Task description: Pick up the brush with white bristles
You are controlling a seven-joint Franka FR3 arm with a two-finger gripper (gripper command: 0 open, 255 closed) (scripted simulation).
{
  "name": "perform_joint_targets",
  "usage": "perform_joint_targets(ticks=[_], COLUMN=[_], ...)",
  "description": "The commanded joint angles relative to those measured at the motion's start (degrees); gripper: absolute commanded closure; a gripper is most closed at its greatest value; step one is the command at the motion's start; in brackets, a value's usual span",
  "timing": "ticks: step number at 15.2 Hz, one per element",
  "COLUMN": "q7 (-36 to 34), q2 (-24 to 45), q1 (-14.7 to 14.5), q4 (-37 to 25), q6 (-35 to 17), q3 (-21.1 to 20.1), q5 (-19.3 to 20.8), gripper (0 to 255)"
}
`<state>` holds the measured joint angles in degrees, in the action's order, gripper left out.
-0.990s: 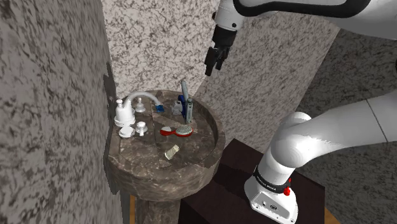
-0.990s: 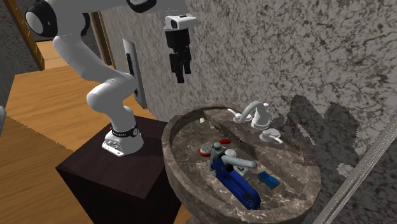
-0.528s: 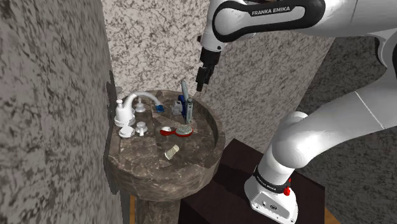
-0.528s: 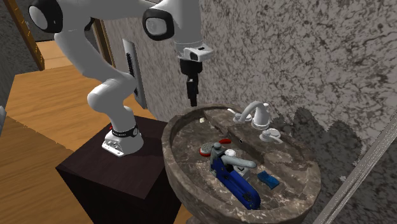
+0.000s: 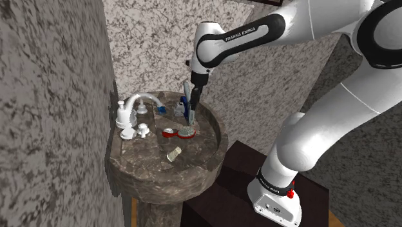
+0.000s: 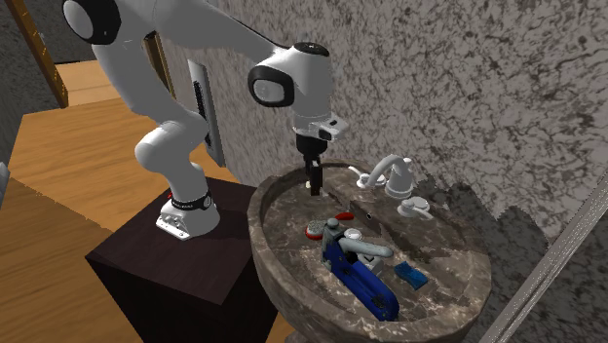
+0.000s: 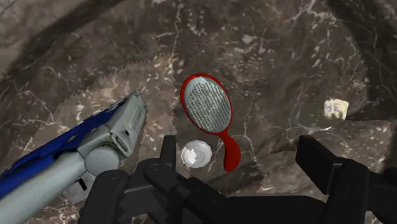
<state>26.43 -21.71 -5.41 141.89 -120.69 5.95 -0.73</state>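
Approach step in hand. End effector (image 7: 242,153) stands wide and empty above the red brush (image 7: 207,105) in the sink (image 5: 221,140). Next move, by judgement: descend, straddle the handle, close.

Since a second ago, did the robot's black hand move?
Yes. The gripper came down and to the shoulder view's left, close over the sink.
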Motion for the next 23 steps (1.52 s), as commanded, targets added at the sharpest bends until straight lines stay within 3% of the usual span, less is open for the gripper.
perform_joint_targets(ticks=[1, 10, 19, 20, 23], q7=[3.1, 16.6, 18.1, 18.0, 18.1], q2=[4.1, 22.9, 28.0, 28.0, 28.0], q1=[-0.8, -3.5, -3.4, -3.5, -3.5], q4=[0.2, -2.7, -1.8, -1.8, -1.8], q6=[-3.2, -13.8, -19.7, -19.7, -19.7], q3=[0.7, 1.3, 1.0, 1.0, 1.0], q5=[-0.7, -5.3, -7.1, -7.1, -7.1], gripper=[0, 0, 0, 255, 255])
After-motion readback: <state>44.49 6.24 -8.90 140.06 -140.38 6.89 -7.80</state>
